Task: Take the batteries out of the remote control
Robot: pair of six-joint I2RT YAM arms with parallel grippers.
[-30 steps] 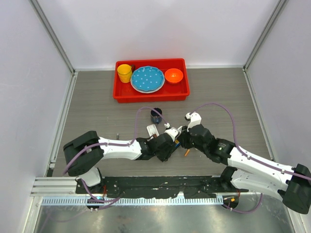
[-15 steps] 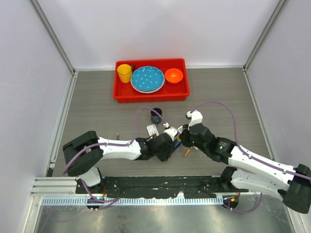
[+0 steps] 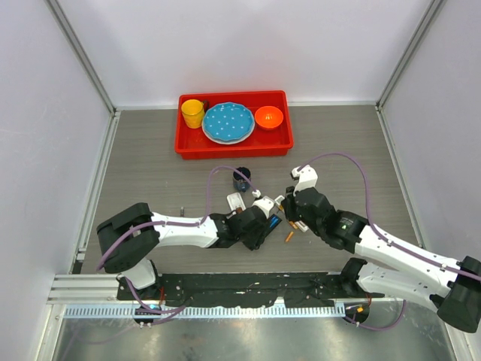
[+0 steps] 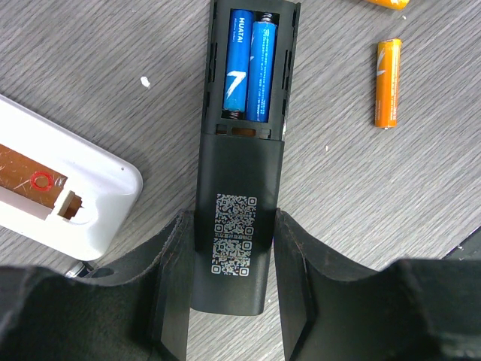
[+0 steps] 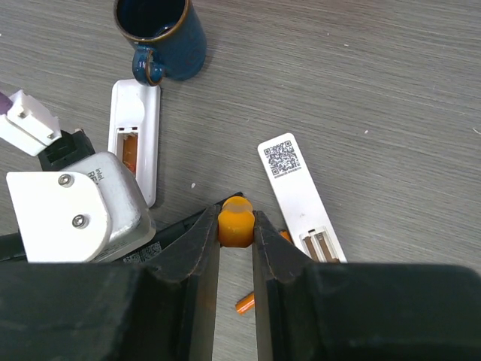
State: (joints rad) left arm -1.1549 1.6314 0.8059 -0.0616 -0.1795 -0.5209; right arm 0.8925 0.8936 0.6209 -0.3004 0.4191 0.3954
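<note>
My left gripper (image 4: 233,226) is shut on the lower end of a black remote control (image 4: 240,158) that lies back side up on the table. Its compartment is uncovered, with two blue batteries (image 4: 252,64) side by side inside. An orange battery (image 4: 388,83) lies loose on the table to the right of the remote, and the end of another shows at the top edge. My right gripper (image 5: 236,226) is shut on the rounded orange handle of a screwdriver (image 5: 236,213), right by the remote's open end. In the top view the two grippers (image 3: 264,218) (image 3: 285,212) are apart, with the remote's open end showing between them.
A white remote (image 5: 135,139) with an uncovered compartment lies beside a dark blue mug (image 5: 159,34). A second white remote (image 5: 301,195) lies to the right. One orange battery (image 5: 244,303) rests below my right jaws. A red tray (image 3: 233,148) with a cup, plate and bowl stands at the back.
My right arm's wrist has shifted slightly toward the far side of the table, still gripping the orange handle. The left arm and the black remote have not moved.
</note>
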